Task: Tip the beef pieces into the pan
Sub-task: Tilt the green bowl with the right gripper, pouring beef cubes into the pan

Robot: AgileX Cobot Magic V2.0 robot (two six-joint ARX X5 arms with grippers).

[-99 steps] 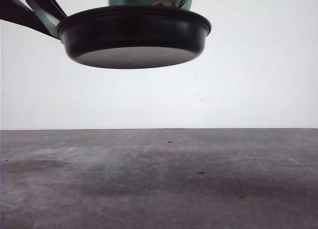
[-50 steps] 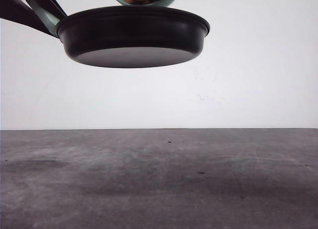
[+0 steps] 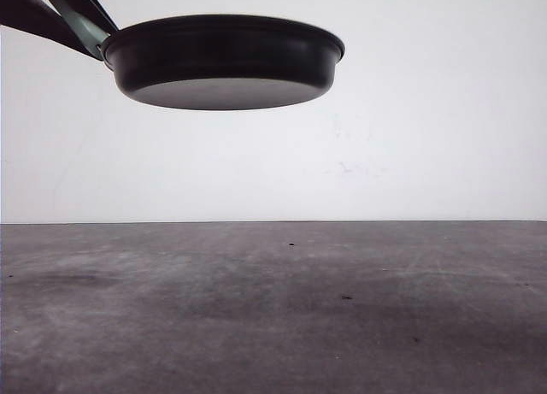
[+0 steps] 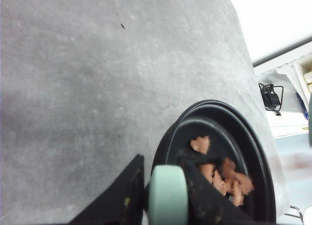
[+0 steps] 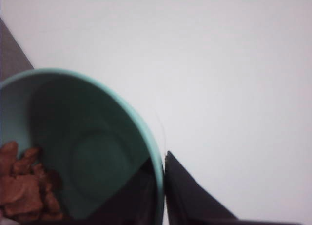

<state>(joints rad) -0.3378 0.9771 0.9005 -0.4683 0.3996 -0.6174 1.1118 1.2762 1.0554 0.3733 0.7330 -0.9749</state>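
Bowl (image 5: 87, 156) risen, left gripper (image 4: 165, 195) clamping pan (image 3: 224, 61)

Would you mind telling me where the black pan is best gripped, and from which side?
Probably by its mint-green handle, approached end-on from outside the rim: it projects clear of the pan, away from the beef pieces. The left gripper already clamps there.

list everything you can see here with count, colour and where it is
shallow round black frying pan: one, black with a mint-green handle, held up in the air above the table
reddish-brown beef pieces: several in the pan, more still lying in the bowl
teal bowl: one, teal, tilted, gripped at its rim
grey table: one, dark grey with small specks, below the pan
white wall: one, white, behind the table
left gripper: black fingers, shut on the pan's handle
right gripper: black fingers, shut on the bowl's rim
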